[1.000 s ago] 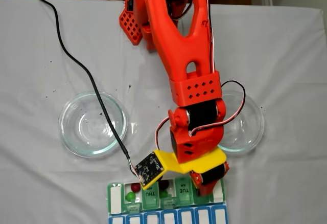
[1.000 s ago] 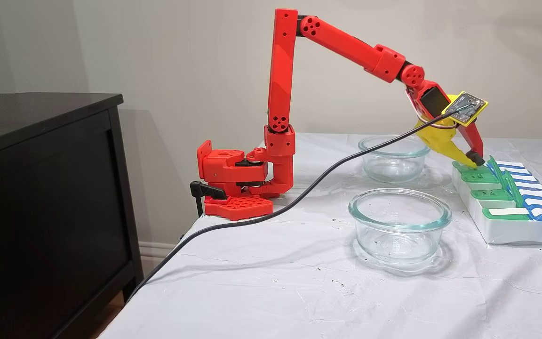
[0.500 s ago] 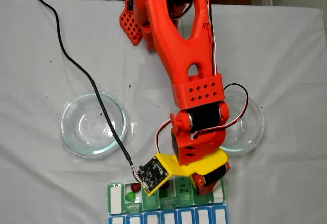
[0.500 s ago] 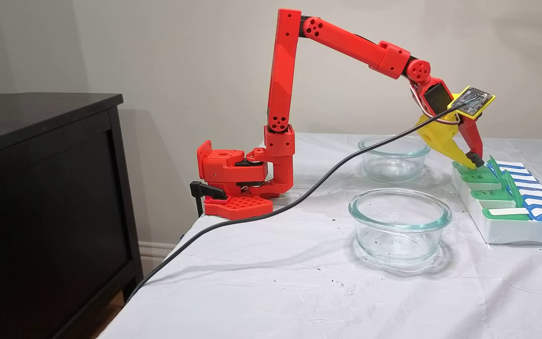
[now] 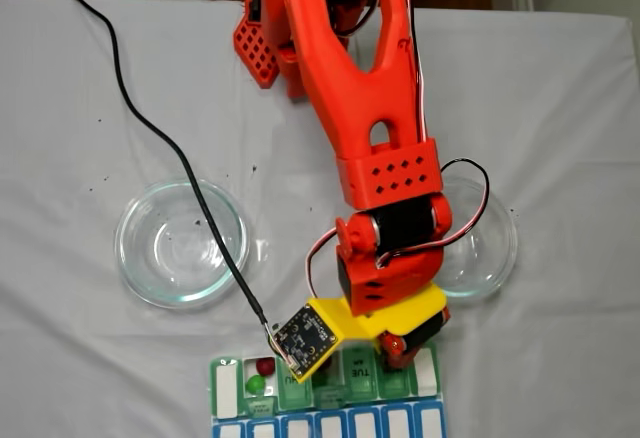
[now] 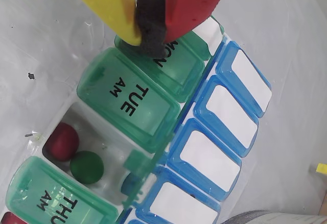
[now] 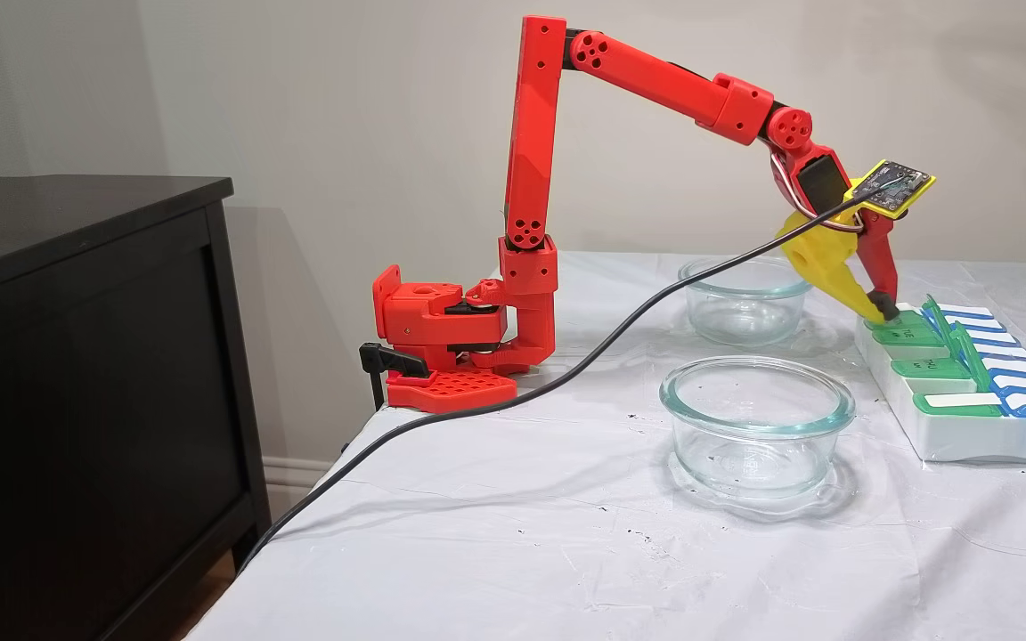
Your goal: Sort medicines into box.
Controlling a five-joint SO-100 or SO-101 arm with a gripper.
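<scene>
The box (image 5: 360, 373) lies at the table's near edge in a fixed view from above. In the wrist view its green MON, TUE (image 6: 135, 98) and THU lids are down, and a blue-lidded row (image 6: 225, 111) runs beside them. The compartment between TUE and THU stands uncovered, holding two medicines: a dark red ball (image 6: 63, 141) and a green ball (image 6: 87, 166). From above, another red (image 5: 265, 366) and green (image 5: 257, 383) pair lies in an uncovered compartment further left. My gripper (image 6: 148, 29) is shut, its black foam tip resting on the MON lid, also from the side (image 7: 885, 313).
Two clear glass bowls stand on the white cloth, one to the left (image 5: 182, 243) and one partly under the arm at the right (image 5: 485, 243). A black cable (image 5: 170, 143) runs across the left bowl to the wrist camera. A dark cabinet (image 7: 77, 356) stands beside the table.
The wrist has rolled and the gripper tip has slid a little across the green lids toward the arm's base. The gripper stays shut and the balls have not moved.
</scene>
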